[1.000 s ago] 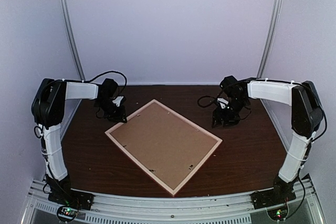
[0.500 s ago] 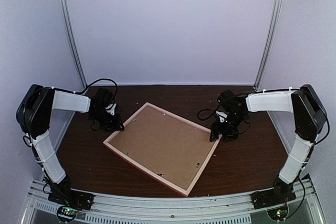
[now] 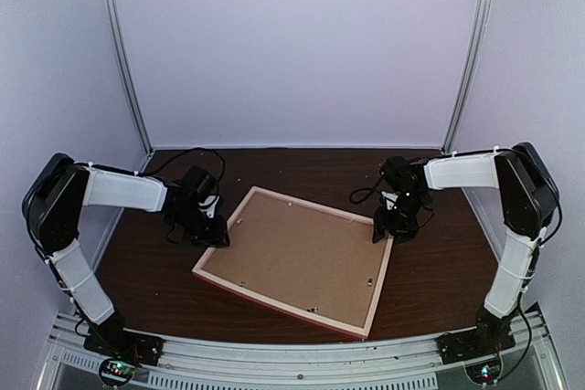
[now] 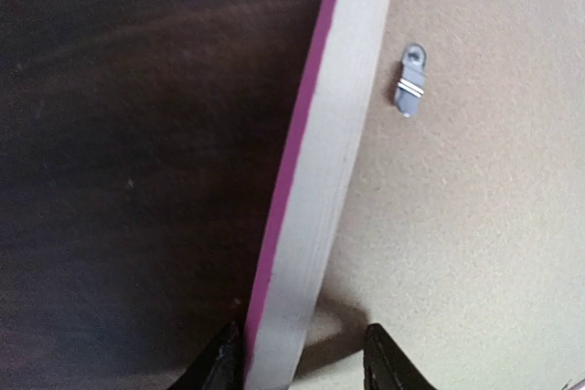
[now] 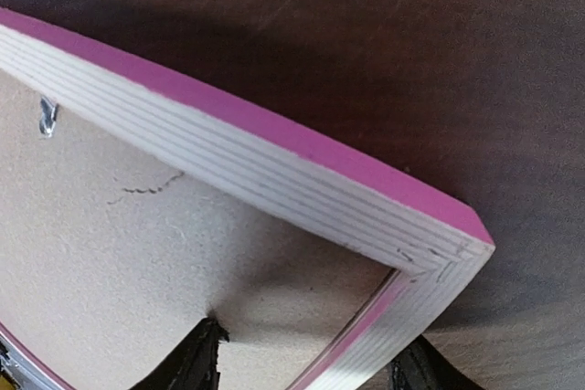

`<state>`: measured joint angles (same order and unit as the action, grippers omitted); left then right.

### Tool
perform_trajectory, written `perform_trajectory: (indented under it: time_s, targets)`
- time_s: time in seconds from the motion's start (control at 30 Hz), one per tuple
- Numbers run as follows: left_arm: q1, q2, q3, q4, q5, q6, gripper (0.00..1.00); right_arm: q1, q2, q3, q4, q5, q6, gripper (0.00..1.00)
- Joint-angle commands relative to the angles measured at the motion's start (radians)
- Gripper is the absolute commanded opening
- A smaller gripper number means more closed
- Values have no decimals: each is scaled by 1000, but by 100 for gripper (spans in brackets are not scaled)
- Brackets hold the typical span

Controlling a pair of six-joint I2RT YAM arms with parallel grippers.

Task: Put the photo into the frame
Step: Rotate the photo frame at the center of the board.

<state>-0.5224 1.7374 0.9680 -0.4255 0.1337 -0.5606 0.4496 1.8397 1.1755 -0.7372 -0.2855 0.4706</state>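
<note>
The frame lies back up on the dark table, its thin pink moulding around a plain brown backing board. The photo is not in view. My left gripper straddles the frame's left rail: one finger touches the pink outer side, the other stands over the backing board with a gap to the rail. My right gripper straddles the far right corner, jaws wide, one finger over the board, one outside the corner.
Small metal turn clips hold the backing board in. The dark wooden table ends at a metal rail by the arm bases. White walls and two upright poles close in the back and sides.
The frame has turned counterclockwise and slid toward the near right, from a diamond pose to nearly square-on. Both grippers have come nearer, the right one now at the frame's corner.
</note>
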Motion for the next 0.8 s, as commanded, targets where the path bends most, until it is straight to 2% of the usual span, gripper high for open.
perform_trajectory:
  time_s: [0.0, 0.13, 0.33, 0.47, 0.6, 0.77]
  targets:
    - [-117, 4, -73, -146, 133, -9, 49, -24, 92, 111, 55, -22, -58, 58]
    - [-134, -62, -130, -151, 153, -14, 53, -52, 161, 213, 22, -12, -120, 53]
    - [-134, -156, -142, -157, 117, 27, 68, -71, 211, 312, -18, -11, -199, 53]
    - [-132, -140, -69, -208, 20, 59, 80, -71, 172, 267, -19, -2, -199, 58]
    - [-117, -98, 9, -234, -47, 94, 89, -71, 121, 181, 4, -9, -180, 57]
    - [-62, -27, 92, -223, -43, 152, 91, -71, 78, 96, 54, -39, -158, 50]
